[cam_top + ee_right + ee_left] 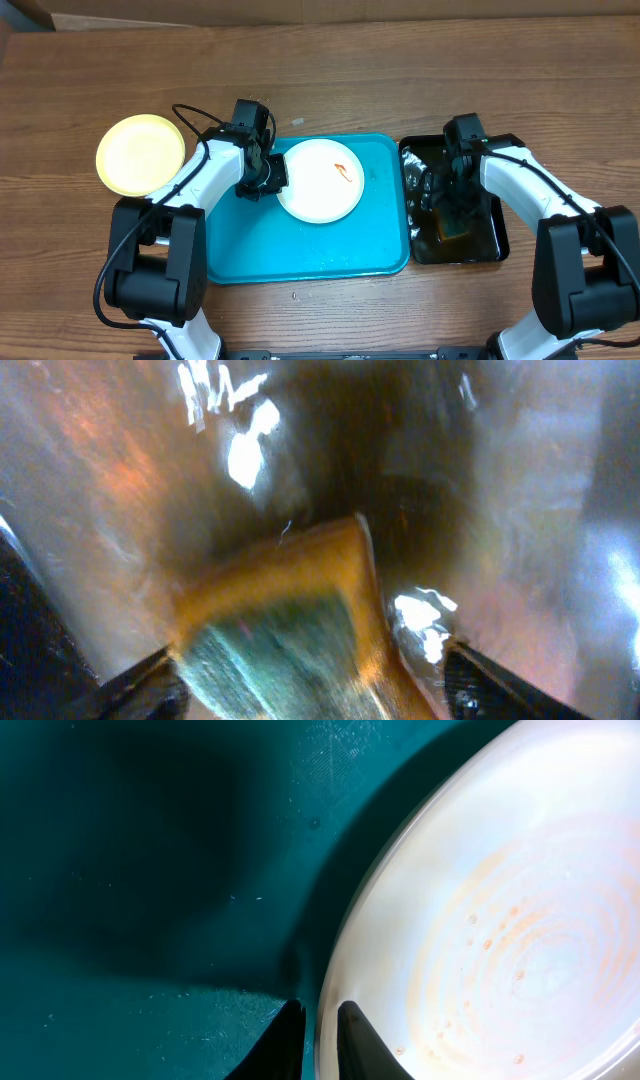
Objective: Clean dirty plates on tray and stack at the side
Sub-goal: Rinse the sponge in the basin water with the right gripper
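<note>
Pale yellow-green plate (140,154) lies flat on the bare wooden counter (400,80) toward its left edge, just beside the tray and apart from it; no smear shows on it from overhead.

Next comes the turquoise tray (260,250), sitting at the middle of the counter nearer the near edge. One white plate (320,185) rests in the tray's far half, a little right of centre, with a small orange-red smear (342,171) on its right side. The wrist view shows faint orange rings and specks across the plate's face.

At the plate's left rim, the left fingers (358,1045) are drawn almost together, one dark tip on each side of the rim, pinching it. That edge of the plate looks slightly raised off the tray floor, with a dark shadow beneath it.

Further right, a black tub (497,235) stands just beside the tray's right rim, toward the right edge of the counter, and holds dark, glinting water. The right arm reaches down into it. The right fingers (140,685) are spread wide, with a yellow sponge (280,610) with a green scouring face between them. The picture is blurred, and I cannot tell whether both tips press the sponge or merely flank it.
</note>
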Robot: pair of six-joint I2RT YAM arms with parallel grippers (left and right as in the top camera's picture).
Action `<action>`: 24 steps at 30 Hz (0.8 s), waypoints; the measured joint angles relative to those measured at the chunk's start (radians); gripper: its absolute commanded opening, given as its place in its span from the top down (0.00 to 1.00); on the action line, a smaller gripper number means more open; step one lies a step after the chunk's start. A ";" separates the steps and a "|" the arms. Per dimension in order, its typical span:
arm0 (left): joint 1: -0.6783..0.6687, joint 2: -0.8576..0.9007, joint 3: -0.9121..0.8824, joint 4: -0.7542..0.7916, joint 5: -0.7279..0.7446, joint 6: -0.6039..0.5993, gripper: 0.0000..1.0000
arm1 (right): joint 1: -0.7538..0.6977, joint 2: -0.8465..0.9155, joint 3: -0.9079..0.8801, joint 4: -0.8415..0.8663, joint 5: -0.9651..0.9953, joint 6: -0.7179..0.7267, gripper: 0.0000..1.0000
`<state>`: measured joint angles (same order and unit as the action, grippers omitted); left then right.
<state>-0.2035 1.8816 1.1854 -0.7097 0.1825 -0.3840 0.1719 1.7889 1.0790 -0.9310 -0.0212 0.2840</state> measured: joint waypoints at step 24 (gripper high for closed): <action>0.000 0.000 0.000 0.000 0.000 0.000 0.86 | 0.000 0.000 0.000 -0.067 0.000 0.000 0.96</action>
<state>-0.2035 1.8816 1.1854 -0.7097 0.1825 -0.3836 0.1719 1.7889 1.0790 -0.9981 -0.0216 0.2836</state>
